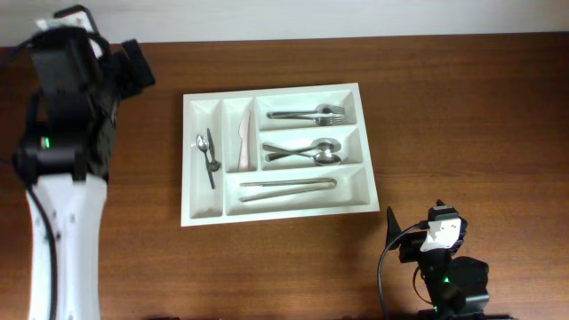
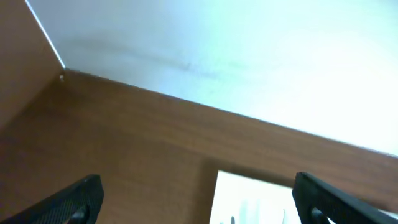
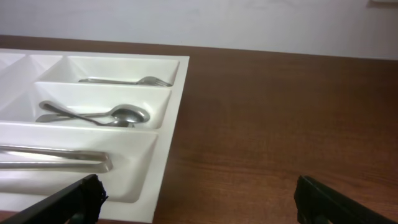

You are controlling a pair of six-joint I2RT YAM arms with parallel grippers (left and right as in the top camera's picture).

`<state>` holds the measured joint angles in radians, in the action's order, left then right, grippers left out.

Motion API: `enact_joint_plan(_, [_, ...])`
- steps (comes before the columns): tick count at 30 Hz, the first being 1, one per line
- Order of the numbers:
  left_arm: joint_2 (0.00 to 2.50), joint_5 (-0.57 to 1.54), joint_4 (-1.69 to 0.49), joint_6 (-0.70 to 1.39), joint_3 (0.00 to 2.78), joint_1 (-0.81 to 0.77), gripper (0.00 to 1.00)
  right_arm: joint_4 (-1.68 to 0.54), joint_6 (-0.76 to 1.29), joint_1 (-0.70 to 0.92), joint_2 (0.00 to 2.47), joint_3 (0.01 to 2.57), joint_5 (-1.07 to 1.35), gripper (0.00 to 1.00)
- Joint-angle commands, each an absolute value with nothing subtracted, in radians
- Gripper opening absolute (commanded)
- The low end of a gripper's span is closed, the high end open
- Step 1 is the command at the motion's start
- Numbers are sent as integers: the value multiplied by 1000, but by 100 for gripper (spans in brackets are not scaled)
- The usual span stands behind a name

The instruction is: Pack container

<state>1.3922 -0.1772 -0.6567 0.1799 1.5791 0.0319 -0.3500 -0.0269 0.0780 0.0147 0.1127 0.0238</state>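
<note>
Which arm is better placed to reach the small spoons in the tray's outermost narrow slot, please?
Probably the left: the left gripper, open, hangs beside that end of the cutlery tray; the right gripper sits past the opposite end.

Left wrist view: the container (image 2: 249, 196) is blurred and cut off by the bottom edge; only one corner shows. Right wrist view: its left part runs off the left edge. Overhead: the utensils (image 1: 211, 160) in the slot at its left edge are small spoons.

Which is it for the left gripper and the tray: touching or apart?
Apart. The overhead view shows a strip of bare table between the open left gripper and the tray.
</note>
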Motion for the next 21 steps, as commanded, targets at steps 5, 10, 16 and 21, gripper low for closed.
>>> enact_joint_plan(5, [1084,-166,-418,115,1092,-7,99,-352,-30,72,3,106,12,99])
enact_joint_plan(10, [868,-97,-136,115,715,-6,99,-352,-30,72,3,106,12,99])
enact_joint_plan(16, [600,-74,116,118,349,-6,99,-352,-30,72,3,106,12,99])
enact_joint_plan(21, [424,-74,141,117,199,-6,99,-352,-30,72,3,106,12,99])
